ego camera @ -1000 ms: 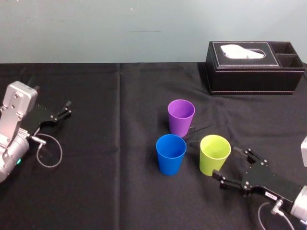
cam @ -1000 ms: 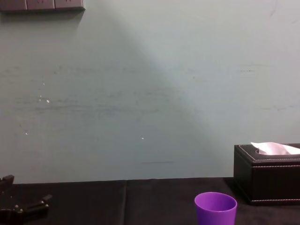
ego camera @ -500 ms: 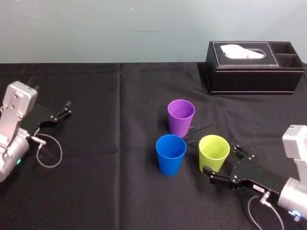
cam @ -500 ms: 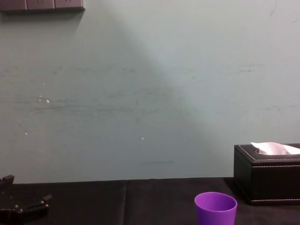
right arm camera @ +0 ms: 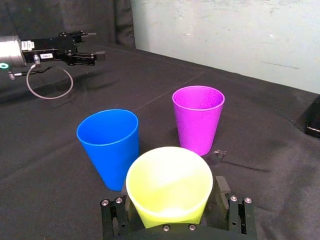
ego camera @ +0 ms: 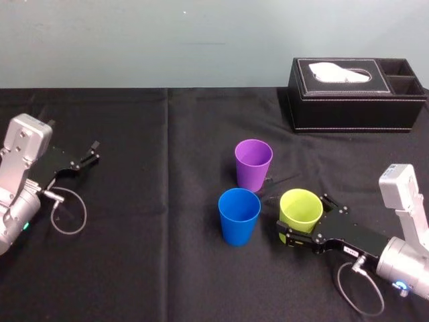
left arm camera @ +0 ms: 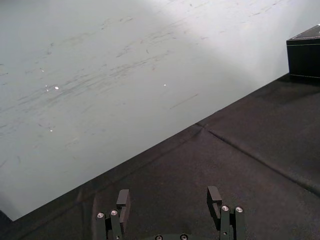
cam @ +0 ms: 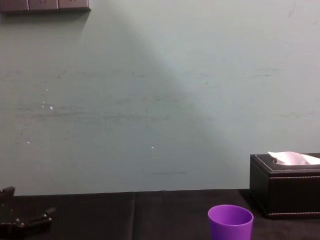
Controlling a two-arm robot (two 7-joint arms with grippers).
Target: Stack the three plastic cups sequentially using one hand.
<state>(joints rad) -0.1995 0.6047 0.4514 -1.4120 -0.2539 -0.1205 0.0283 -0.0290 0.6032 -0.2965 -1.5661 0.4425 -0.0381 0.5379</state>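
3 upright tumblers clustered: purple cup (ego camera: pixel 253 164), blue cup (ego camera: pixel 239 215), lime cup (ego camera: pixel 300 209).

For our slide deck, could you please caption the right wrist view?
Open right gripper straddles the lime green cup; the blue cup and purple cup stand upright beyond.

It is looking like a lab test setup; a black tablecloth (ego camera: pixel 134 268) is covering the worktop; a bare pale wall (cam: pixel 160 100) is standing behind.

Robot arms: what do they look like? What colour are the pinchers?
The left arm and right arm are light grey with boxy wrists. The left gripper and right gripper are black with thin fingers. A thin cable loops from each wrist, and the right gripper carries a small white label.
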